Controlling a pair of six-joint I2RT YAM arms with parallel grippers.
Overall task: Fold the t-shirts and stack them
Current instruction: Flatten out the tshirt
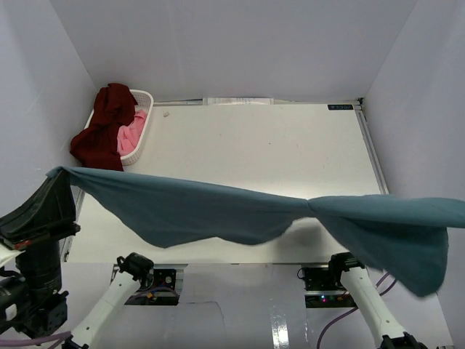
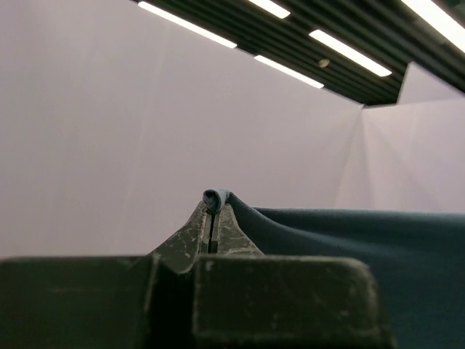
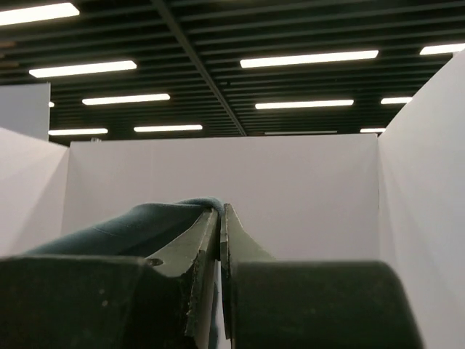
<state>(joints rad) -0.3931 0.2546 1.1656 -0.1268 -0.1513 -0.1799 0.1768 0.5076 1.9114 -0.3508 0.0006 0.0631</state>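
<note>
A dusty teal-blue t-shirt (image 1: 240, 211) hangs stretched in the air across the whole width of the table, sagging in the middle and drooping at the right. My left gripper (image 1: 57, 174) is raised high at the left and is shut on one corner of it; the pinched cloth (image 2: 216, 196) curls over its closed tips (image 2: 211, 212). My right gripper (image 3: 221, 212) is shut on the other end of the teal shirt (image 3: 138, 222); in the top view it lies past the right edge. A dark maroon t-shirt (image 1: 105, 127) and a pink t-shirt (image 1: 132, 137) lie in the basket.
The white laundry basket (image 1: 147, 116) stands at the table's far left corner against the wall. White walls close in the table (image 1: 276, 153) on three sides. Both arm bases (image 1: 138, 269) sit at the near edge under the hanging shirt.
</note>
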